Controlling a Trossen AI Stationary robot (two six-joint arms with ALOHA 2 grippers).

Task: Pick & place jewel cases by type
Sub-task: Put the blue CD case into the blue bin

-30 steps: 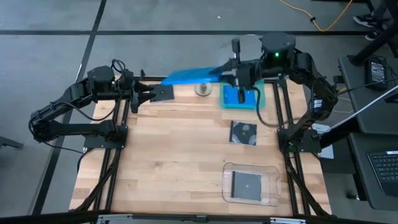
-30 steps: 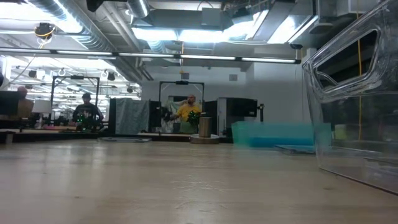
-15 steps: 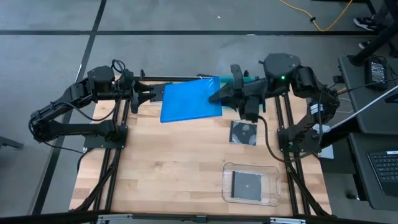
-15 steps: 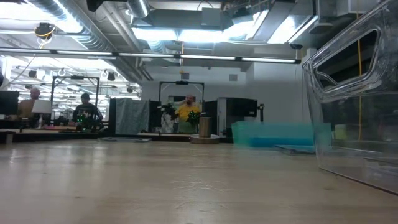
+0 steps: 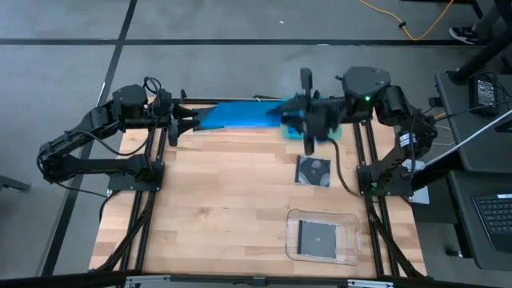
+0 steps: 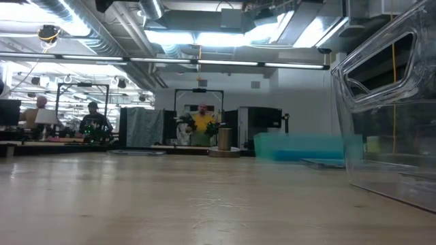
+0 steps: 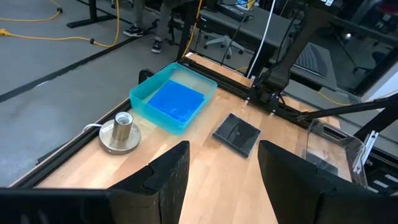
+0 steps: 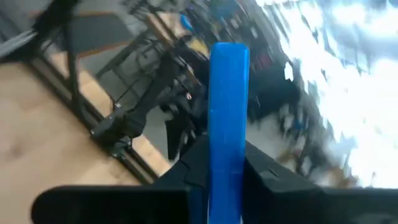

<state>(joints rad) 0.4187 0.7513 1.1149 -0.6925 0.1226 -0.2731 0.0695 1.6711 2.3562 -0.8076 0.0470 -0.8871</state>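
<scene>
While the right gripper (image 5: 298,122) hangs over the table's far edge, it pinches a blue case (image 5: 244,116) that smears into a blur in the high view, so its tilt is hard to read; the right wrist view shows it edge-on (image 8: 227,118) between the fingers. Another blue case (image 7: 176,101) lies in the teal tray (image 7: 144,99), partly covered by the arm from above. One dark case (image 5: 313,170) lies on bare wood, another (image 5: 318,238) inside the clear tray (image 5: 294,217). Waiting at the far left corner, the left gripper (image 5: 194,123) is partly open, holding nothing.
</scene>
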